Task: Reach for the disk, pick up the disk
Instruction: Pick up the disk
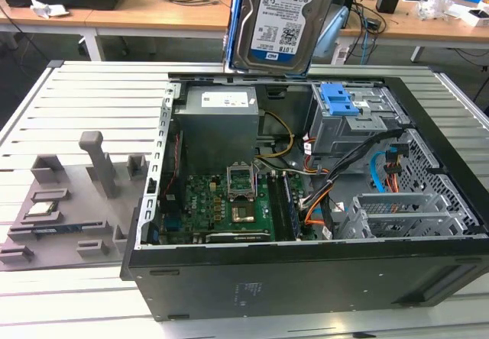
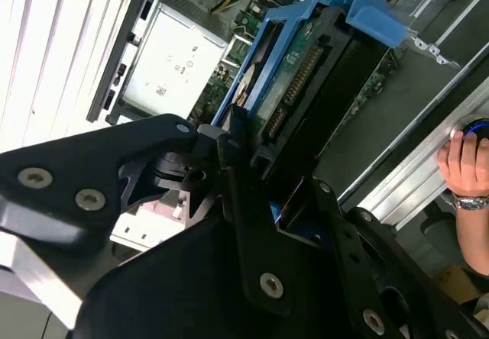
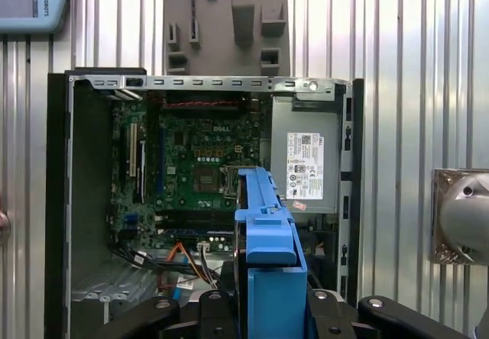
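One disk: the disk [image 1: 281, 20] hangs upright in the air above the far rim of the open computer case [image 1: 306, 282], touching no part of it, with its labelled face toward the exterior camera.
Blue bracket: it runs along the disk's edges. In the first wrist view the disk [image 3: 269, 255] is seen edge-on, directly over the inside of the case.
Jaws: the gripper [image 2: 279, 179] is pressed onto the disk from both flat sides, pinching it between the black fingers [image 2: 238, 156].
Step in hand: by my reading the reach is finished and the pick-up is as good as made, since the disk is carried well above the case.
Drive cage [image 1: 348, 117]: it sits inside the case by the far wall, with the blue latch on top, below the disk and toward the exterior view's right.
What a further move calls for: I judge it needs a firm, steady clamp and enough height to keep clear of the case rim and the cables [image 1: 321, 190] inside the case.
Person's hand [image 2: 466, 163]: it rests just outside the case wall, apart from the gripper.
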